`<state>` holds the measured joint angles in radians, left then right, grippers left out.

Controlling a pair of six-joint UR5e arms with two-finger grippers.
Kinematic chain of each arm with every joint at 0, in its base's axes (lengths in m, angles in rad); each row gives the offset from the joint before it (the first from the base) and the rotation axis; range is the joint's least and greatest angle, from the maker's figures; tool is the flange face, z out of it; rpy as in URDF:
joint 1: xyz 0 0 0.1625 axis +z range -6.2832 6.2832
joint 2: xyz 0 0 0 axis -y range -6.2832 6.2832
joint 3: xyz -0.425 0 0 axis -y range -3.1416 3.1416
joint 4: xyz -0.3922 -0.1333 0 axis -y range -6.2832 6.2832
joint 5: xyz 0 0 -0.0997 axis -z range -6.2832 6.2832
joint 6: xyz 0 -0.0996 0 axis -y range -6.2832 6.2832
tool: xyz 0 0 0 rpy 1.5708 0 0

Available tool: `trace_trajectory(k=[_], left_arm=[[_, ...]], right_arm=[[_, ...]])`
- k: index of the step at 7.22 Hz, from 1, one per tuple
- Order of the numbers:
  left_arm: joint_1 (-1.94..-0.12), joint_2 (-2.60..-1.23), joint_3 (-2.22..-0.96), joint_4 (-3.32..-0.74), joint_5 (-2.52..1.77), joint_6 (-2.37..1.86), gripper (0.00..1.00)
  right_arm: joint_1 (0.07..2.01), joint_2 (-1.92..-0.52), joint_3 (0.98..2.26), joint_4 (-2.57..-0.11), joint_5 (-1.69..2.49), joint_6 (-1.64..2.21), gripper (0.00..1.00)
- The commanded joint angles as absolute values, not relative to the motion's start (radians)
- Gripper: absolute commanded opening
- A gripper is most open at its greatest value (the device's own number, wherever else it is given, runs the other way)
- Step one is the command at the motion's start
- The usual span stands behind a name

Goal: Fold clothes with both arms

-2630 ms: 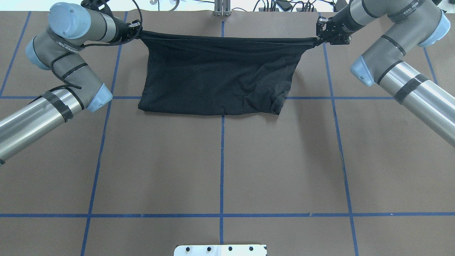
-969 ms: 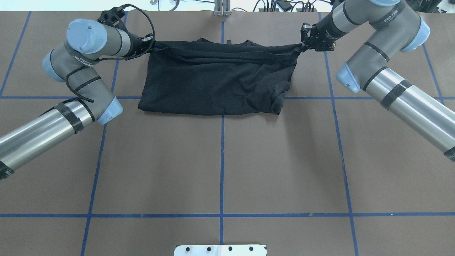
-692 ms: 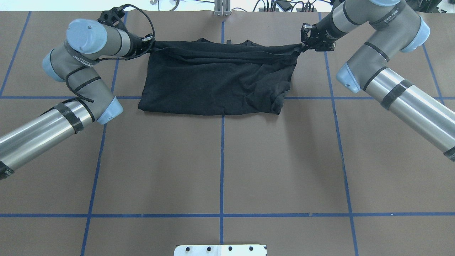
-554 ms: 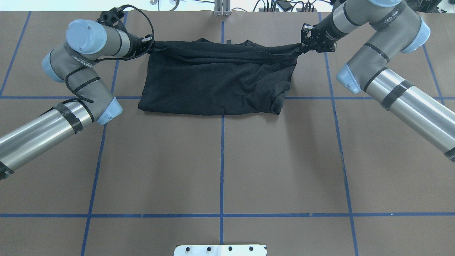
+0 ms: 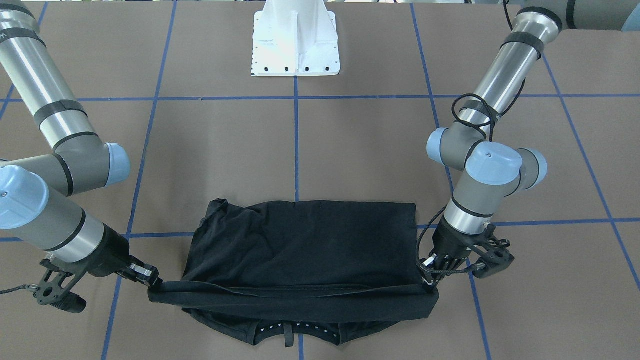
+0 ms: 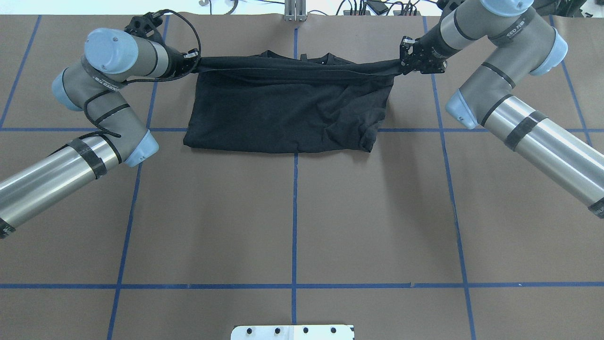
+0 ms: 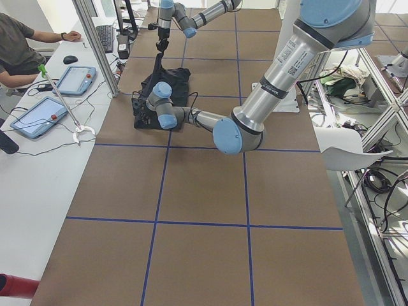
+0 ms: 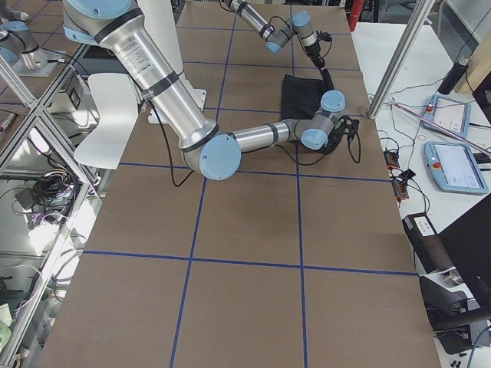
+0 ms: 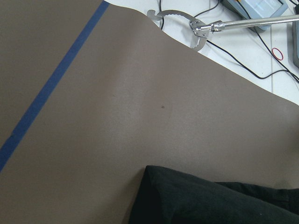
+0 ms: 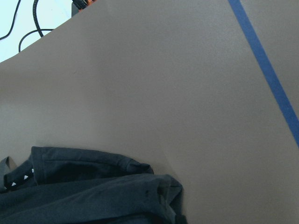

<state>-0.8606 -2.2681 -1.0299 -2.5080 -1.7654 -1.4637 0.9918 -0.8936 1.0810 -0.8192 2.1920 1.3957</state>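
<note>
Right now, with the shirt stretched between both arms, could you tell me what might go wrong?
1. The left gripper and right gripper each pinch only a corner of the taut T-shirt; a corner might slip free.
2. The collar pokes out past the held edge, so the fold may end uneven.
3. The bunched corner on the robot's right could be pressed into creases.

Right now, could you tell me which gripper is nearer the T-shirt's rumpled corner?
Right. The right gripper clamps the T-shirt's far edge on the rumpled corner's side; the left gripper clamps that edge's opposite end.
</note>
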Motion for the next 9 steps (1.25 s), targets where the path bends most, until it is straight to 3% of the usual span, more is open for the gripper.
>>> trace_trajectory(k=[1, 9], left_arm=[[-0.865, -2.269, -1.011, -2.508, -1.749, -1.456, 0.0], [-0.853, -2.267, -0.994, -2.51, -1.738, -1.457, 0.0]], right_arm=[[0.97, -0.893, 1.065, -0.819, 2.166, 1.396, 0.2], [0.942, -0.888, 1.046, -0.821, 2.16, 1.402, 0.18]])
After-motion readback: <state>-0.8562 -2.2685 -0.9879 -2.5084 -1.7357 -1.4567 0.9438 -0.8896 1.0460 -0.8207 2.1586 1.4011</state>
